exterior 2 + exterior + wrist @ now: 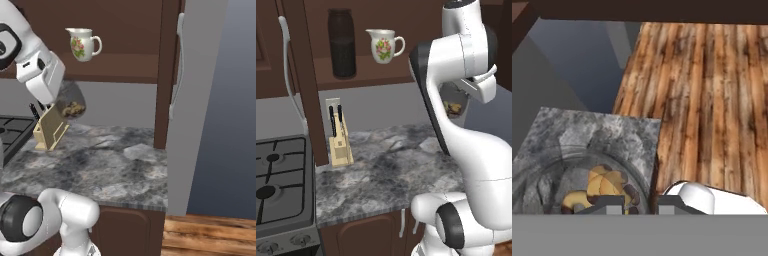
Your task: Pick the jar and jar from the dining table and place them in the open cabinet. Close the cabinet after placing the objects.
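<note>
The small glass jar [71,106] with yellowish bits hangs below the cabinet shelf [125,67], pinched in the gripper [639,202]; the white hand hides its top. The tall dark jar [342,44] stands on that shelf beside the floral jug [383,45], its top in view.

Short jar [71,106] half covered by the white hand, top not visible; in hand view cut by the bottom edge. Tall jar [342,44] whole, just below the top edge. Stove [281,192] cut at left. Fingertips visible in front of the jar.
</note>
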